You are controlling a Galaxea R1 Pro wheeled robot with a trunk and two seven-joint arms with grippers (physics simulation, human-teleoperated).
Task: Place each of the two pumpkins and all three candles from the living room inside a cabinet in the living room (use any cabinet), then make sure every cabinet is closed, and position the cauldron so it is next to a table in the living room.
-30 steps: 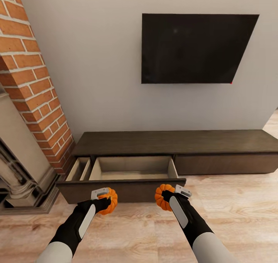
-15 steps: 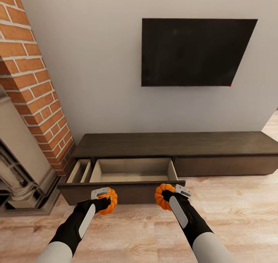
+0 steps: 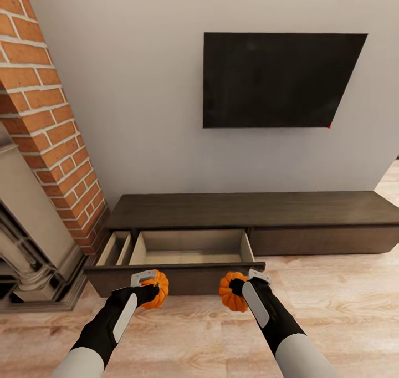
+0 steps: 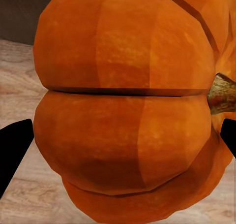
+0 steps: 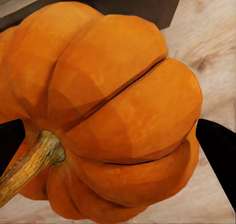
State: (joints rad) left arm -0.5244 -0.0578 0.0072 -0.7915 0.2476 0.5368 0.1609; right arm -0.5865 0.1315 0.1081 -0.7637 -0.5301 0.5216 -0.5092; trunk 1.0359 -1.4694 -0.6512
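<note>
Your left pincer (image 3: 148, 289) is clenched on a pumpkin (image 3: 157, 290). It sits at about 7 o'clock in the head view, low over the wood floor (image 3: 343, 311). In the left wrist view that pumpkin (image 4: 128, 101) is big and round, with its brown stem sticking out to one side and a black finger (image 4: 12, 152) at each side of it.

Your right pincer (image 3: 244, 289) is clenched on the other pumpkin (image 3: 230, 292), at about 5 o'clock. In the right wrist view this pumpkin (image 5: 105, 118) shows its ribs and its brown stem, and a black finger (image 5: 219, 152) hugs it on each side.

Both pumpkins hang just in front of the open drawer (image 3: 188, 248), near its dark front board. They are not inside it. The drawer is pale beige inside, with a thin side part at its 9 o'clock end.

The drawer belongs to the cabinet (image 3: 310, 209), the long low dark brown one along the wall. The drawer at its 3 o'clock end is shut.

At 9 o'clock you see a red brick column (image 3: 44, 128) and a grey stone fireplace (image 3: 27, 239). Farthest away, up at 12 o'clock, a black TV (image 3: 280, 78) hangs on the grey wall (image 3: 138, 90).
</note>
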